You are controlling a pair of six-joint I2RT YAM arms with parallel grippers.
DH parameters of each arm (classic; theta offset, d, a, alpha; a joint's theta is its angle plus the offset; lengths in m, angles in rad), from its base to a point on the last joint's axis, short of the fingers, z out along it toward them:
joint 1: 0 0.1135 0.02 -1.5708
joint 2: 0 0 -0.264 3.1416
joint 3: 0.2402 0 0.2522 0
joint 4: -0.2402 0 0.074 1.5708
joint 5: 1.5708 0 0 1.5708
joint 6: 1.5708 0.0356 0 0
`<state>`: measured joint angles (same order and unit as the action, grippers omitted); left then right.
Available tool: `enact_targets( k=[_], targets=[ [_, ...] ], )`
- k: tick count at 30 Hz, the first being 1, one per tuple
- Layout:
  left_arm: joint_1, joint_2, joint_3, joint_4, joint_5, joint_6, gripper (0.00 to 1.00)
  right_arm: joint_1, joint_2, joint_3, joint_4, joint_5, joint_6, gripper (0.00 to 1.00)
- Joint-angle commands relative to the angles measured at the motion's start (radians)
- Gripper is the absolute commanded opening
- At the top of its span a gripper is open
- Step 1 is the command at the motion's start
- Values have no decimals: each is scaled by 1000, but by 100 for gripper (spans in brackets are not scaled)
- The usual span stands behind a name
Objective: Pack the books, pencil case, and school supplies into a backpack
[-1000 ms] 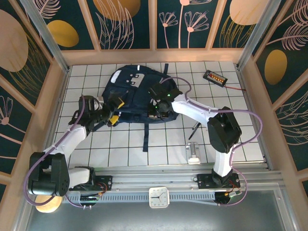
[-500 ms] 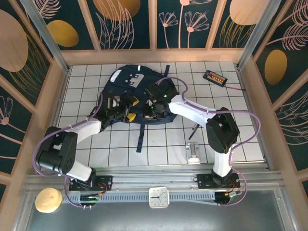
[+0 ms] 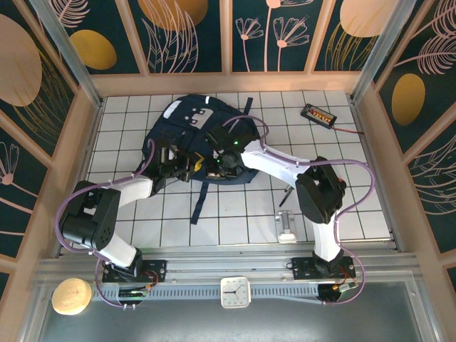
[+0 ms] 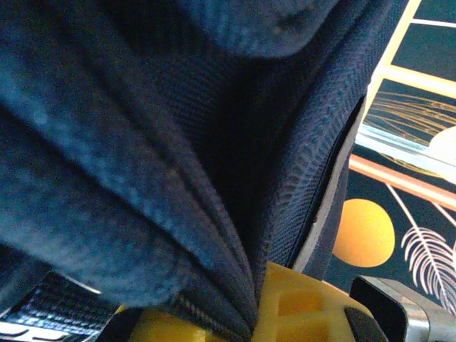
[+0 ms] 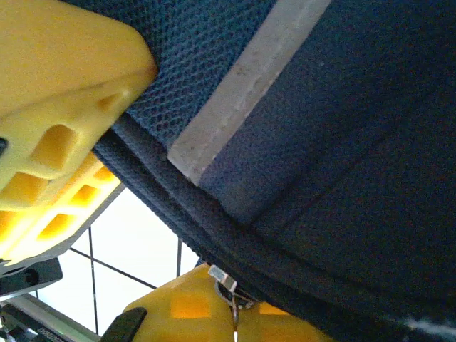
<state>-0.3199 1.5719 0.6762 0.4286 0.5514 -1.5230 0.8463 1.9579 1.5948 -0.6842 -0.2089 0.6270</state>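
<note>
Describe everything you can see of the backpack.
The backpack is large, navy woven fabric with white-grey patches and a pale stripe, lying on the tiled table, a dark strap trailing toward the arms. The left gripper and right gripper each pinch its near edge; a small metal zipper pull hangs at that edge.

I run a robot test cell: white gridded tabletop (image 3: 128, 114) beneath the jaws, teal leaf-painted wall panels (image 3: 285, 35) around them.

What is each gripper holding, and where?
Both grip the backpack: left gripper pinches a fabric fold at its near edge, right gripper the seam by the zipper pull.
</note>
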Motion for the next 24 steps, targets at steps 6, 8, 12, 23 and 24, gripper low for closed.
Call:
enact_targets(
  k=[6, 8, 12, 23, 24],
  targets=[
    [30, -83, 92, -421, -6, 498, 0, -86, -122, -89, -120, 100, -54, 0],
    [68, -113, 108, -544, -21, 642, 0, -140, -163, -143, -105, 99, -90, 0],
    [179, -144, 98, -704, 0, 817, 0, -240, -194, -208, -69, 78, -173, 0],
    [255, -46, 280, -987, -183, 1139, 0, -371, -103, -120, 16, -18, -393, 0],
    [260, -33, 291, -991, -202, 1147, 0, -367, -108, -129, 22, -34, -394, 0]
  ],
)
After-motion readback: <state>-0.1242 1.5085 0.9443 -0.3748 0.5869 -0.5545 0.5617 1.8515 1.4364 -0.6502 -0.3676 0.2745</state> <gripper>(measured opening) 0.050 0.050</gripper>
